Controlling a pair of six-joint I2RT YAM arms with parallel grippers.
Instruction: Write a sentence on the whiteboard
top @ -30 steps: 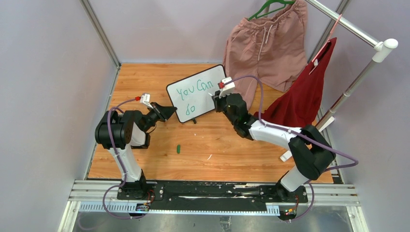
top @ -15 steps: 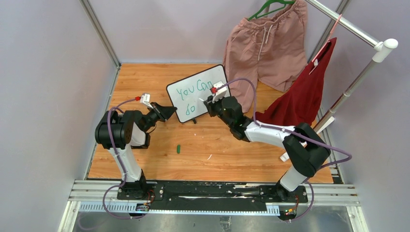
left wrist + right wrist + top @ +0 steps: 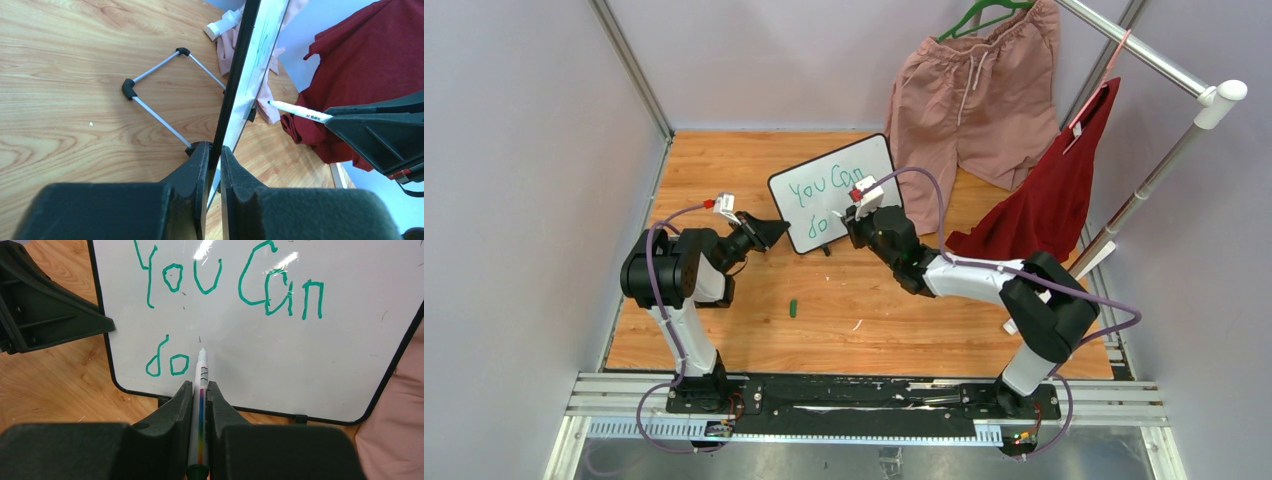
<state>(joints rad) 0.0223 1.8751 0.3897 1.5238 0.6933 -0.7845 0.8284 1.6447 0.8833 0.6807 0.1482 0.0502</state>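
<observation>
Now clamping the near left edge of the whiteboard (image 3: 832, 193) with the left gripper (image 3: 214, 150), jaws almost together on the thin black frame. Keeping it propped upright at the far middle of the table (image 3: 724, 330), with a wire stand (image 3: 150, 100) behind it, just left of the pink shorts (image 3: 969, 95).

Pinching a marker (image 3: 202, 367) in the right gripper (image 3: 200, 387), jaws snug on the barrel. Pointing the tip at the white surface just right of the word "do". Contact between tip and surface: cannot tell.

Showing in green, the sentence (image 3: 227, 285): "You Can" on the top line, "do" at the left of the lower line.

Lying on the bare wood near the left arm, well apart from the whiteboard: a small green object (image 3: 794, 308). Hanging at the far right from a rack (image 3: 1164, 160): a dark red garment (image 3: 1049, 200).
</observation>
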